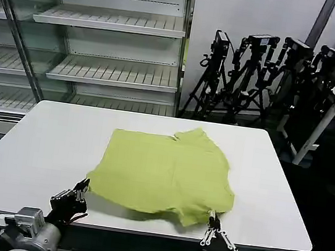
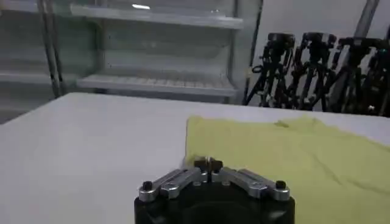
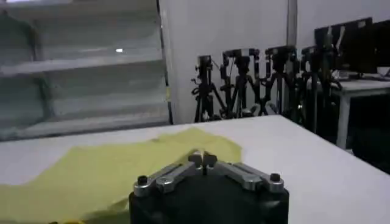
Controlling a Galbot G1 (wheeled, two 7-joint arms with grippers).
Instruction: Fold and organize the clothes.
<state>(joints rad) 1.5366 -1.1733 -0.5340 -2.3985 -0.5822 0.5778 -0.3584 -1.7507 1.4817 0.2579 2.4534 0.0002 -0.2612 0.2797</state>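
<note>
Clothes (image 1: 164,172), one yellow-green shirt, are laid unfolded mid-table (image 1: 47,140). At 7 o'clock the left end effector (image 1: 82,185) is kept clenched just beside the hem; at 5 o'clock the right end effector (image 1: 212,218), clenched too, is held at the corner, likely for a fold.

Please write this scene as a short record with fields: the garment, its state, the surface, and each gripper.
garment: yellow-green T-shirt
state: spread open, plain side up
surface: white table
left gripper: shut, at the near left corner of the shirt
right gripper: shut, at the near right corner of the shirt
background: shelves, tripods
</note>
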